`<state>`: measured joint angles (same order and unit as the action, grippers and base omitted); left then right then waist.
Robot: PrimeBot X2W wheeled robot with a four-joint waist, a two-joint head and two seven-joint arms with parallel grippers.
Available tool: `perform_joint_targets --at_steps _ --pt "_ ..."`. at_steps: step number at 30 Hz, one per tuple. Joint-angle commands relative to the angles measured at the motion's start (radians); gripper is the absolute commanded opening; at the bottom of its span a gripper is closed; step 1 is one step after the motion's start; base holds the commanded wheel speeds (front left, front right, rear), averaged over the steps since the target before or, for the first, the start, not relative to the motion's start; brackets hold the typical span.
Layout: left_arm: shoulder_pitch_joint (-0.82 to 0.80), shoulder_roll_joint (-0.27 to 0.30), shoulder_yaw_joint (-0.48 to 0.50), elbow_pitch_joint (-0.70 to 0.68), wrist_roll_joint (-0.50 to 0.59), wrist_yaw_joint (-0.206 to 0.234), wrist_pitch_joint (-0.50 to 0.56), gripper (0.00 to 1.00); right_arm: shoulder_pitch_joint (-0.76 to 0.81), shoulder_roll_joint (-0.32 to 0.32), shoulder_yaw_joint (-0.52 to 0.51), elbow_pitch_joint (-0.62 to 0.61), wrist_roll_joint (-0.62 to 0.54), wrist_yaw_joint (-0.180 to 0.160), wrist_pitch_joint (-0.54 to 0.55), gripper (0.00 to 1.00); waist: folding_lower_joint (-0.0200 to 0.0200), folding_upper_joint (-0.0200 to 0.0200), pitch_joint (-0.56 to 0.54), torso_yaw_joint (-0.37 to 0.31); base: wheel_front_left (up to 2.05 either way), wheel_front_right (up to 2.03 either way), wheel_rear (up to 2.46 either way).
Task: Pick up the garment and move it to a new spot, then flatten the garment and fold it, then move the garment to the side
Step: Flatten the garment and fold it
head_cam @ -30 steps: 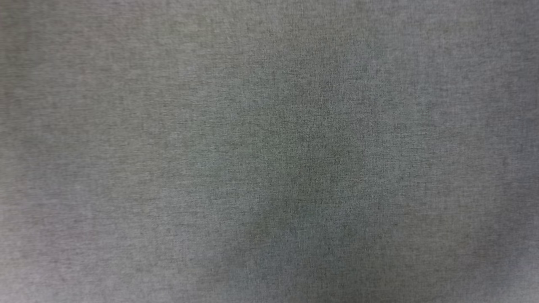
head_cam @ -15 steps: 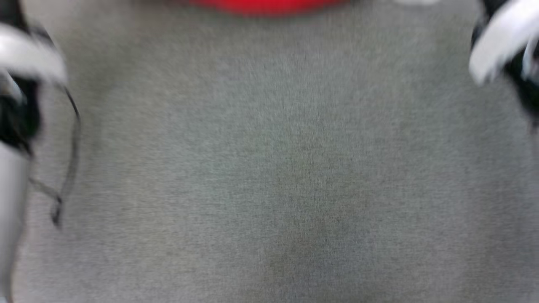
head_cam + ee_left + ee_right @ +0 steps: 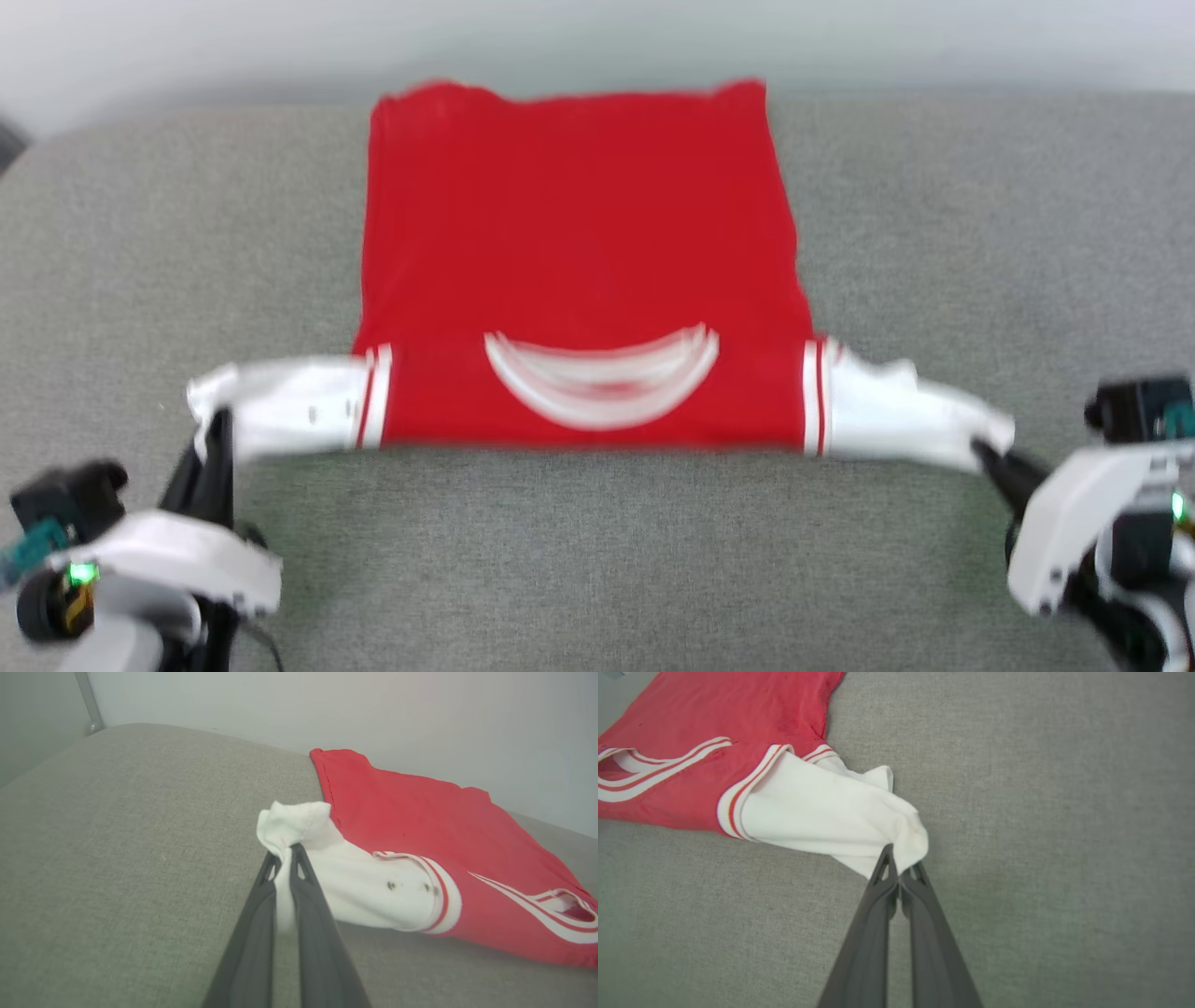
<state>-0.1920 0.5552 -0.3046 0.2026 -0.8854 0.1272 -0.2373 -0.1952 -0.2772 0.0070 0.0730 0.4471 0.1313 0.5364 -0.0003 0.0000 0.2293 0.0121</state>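
Note:
The garment (image 3: 579, 252), a red jersey with white sleeves and striped trim, lies spread on the grey surface with its collar toward me and its plain side up. Lettering and number are hidden. My left gripper (image 3: 217, 425) is shut on the end of the left white sleeve (image 3: 299, 826), pinching the cloth between its dark fingers (image 3: 306, 891). At the other side my right gripper (image 3: 985, 455) is shut on the tip of the right white sleeve (image 3: 831, 807). Both sleeves are pulled outward from the body (image 3: 714, 728).
The grey fabric surface (image 3: 597, 560) extends wide to the left, right and front of the jersey. A pale wall (image 3: 597, 37) runs along its far edge, close behind the hem. A metal post (image 3: 88, 704) stands at the far left corner in the left wrist view.
The head camera has swung up from bare grey fabric, bringing the jersey and both grippers into the picture. Both grippers have moved too, and the sleeves they hold with them.

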Motion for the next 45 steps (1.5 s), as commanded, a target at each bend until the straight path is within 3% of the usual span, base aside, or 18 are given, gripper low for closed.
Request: perform_joint_targets --at_steps 1,4,13,14,15,16,25,33,39,45 --pt "0.039 0.005 0.004 -0.015 -0.006 0.018 0.006 0.0 0.049 0.016 -0.017 -0.017 -0.007 -0.001 0.02 0.0 0.0003 0.0 -0.048 0.0 0.0 0.0 0.0" --pt "0.149 0.013 -0.003 -0.063 -0.015 0.064 0.026 0.0 0.182 0.059 -0.065 -0.067 -0.019 -0.001 0.092 0.0 0.0003 0.0 -0.085 -0.001 0.0 0.0 0.0" --pt "0.354 0.018 -0.019 -0.155 -0.034 0.147 0.056 0.0 0.481 0.181 -0.149 -0.153 -0.069 -0.001 0.274 0.0 0.0003 0.0 -0.148 -0.011 0.0 0.0 0.0" --pt "0.365 0.017 -0.02 -0.161 -0.035 0.152 0.059 0.0 0.498 0.189 -0.153 -0.157 -0.072 -0.001 0.281 0.07 0.0003 0.0 -0.15 -0.011 0.0 0.0 0.0" --pt "0.373 0.017 -0.023 -0.169 -0.035 0.157 0.062 0.0 0.511 0.192 -0.155 -0.161 -0.085 -0.001 0.285 0.37 0.0003 0.0 -0.153 -0.01 0.0 0.0 0.0" --pt "0.379 0.016 -0.024 -0.177 -0.037 0.161 0.065 0.0 0.521 0.196 -0.15 -0.164 -0.088 -0.001 0.288 1.0 0.0003 0.0 -0.154 -0.01 0.0 0.0 0.0" --pt "0.366 0.02 -0.045 -0.248 -0.001 0.195 0.072 0.0 0.362 0.182 -0.188 -0.213 -0.099 -0.001 0.165 1.0 0.0003 0.0 -0.141 0.011 0.0 0.0 0.0" --pt "0.295 0.005 -0.072 -0.321 0.033 0.192 0.071 0.0 -0.016 0.173 -0.247 -0.011 -0.109 -0.001 0.044 1.0 0.0003 0.0 -0.052 0.075 0.0 0.0 0.0" --pt "0.186 -0.023 -0.109 -0.328 0.067 0.151 0.063 0.0 -0.322 0.141 -0.266 0.21 -0.143 -0.001 0.137 1.0 0.0003 0.0 0.065 0.16 0.0 0.0 0.0" --pt "0.094 -0.069 -0.142 -0.304 0.086 0.109 0.039 0.0 -0.563 0.123 -0.273 0.381 -0.262 -0.001 0.3 1.0 0.0003 0.0 0.149 0.224 0.0 0.0 0.0"
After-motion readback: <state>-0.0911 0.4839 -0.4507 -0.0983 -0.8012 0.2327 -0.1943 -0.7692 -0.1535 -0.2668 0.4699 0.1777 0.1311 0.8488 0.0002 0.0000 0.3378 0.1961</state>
